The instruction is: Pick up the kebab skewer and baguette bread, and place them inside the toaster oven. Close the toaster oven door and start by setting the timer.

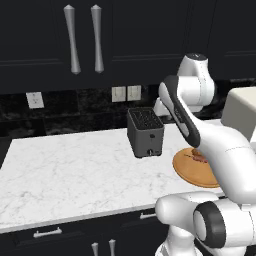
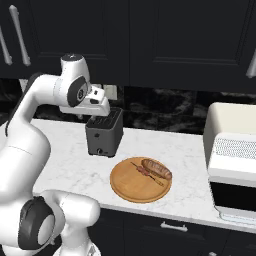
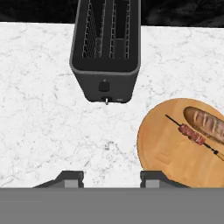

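We see even, diffuse rendered light; no clear source. White marble surface (image 1: 65,165) bright, veins crisp. Upper cabinets (image 2: 165,45) and backsplash very dark, detail nearly lost. Soft highlights on silver cabinet handles (image 1: 72,40). We note only faint shadow under slot toaster (image 3: 106,48) and round wooden plate (image 2: 125,187). No blur, no glare, no edge distortion; hand view sharp throughout. Slight jagged pixel edges on arm outlines.
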{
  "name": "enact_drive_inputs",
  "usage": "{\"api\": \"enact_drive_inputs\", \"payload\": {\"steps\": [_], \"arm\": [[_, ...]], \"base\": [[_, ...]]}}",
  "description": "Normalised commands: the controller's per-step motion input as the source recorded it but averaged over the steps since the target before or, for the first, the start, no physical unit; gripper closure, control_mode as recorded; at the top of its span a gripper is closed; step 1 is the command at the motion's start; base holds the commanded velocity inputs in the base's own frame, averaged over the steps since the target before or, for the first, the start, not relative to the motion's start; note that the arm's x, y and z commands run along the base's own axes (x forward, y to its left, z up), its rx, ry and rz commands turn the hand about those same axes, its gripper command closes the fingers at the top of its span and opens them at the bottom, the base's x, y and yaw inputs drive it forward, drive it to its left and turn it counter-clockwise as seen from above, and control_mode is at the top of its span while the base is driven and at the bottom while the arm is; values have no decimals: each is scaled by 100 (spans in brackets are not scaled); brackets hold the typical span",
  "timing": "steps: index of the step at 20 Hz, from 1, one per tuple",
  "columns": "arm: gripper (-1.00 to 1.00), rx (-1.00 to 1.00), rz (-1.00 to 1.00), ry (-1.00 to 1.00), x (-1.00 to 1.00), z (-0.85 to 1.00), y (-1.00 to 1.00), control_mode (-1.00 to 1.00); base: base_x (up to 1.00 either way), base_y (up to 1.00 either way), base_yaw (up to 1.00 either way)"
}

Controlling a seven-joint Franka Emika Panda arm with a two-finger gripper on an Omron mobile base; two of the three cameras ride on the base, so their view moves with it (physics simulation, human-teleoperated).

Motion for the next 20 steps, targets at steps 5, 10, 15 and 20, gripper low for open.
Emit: {"api": "enact_drive_inputs", "payload": {"steps": [5,10,15,20], "arm": [[-100,0,-3,1,-41,0,0,-100],[-100,0,-14,0,-100,-4,0,-100],[-100,0,-14,0,-97,-5,-9,-100],[-100,0,-16,0,-67,-1,-13,-100]], "base": [[0,0,0],[0,0,0],[0,0,0],[0,0,0]]}}
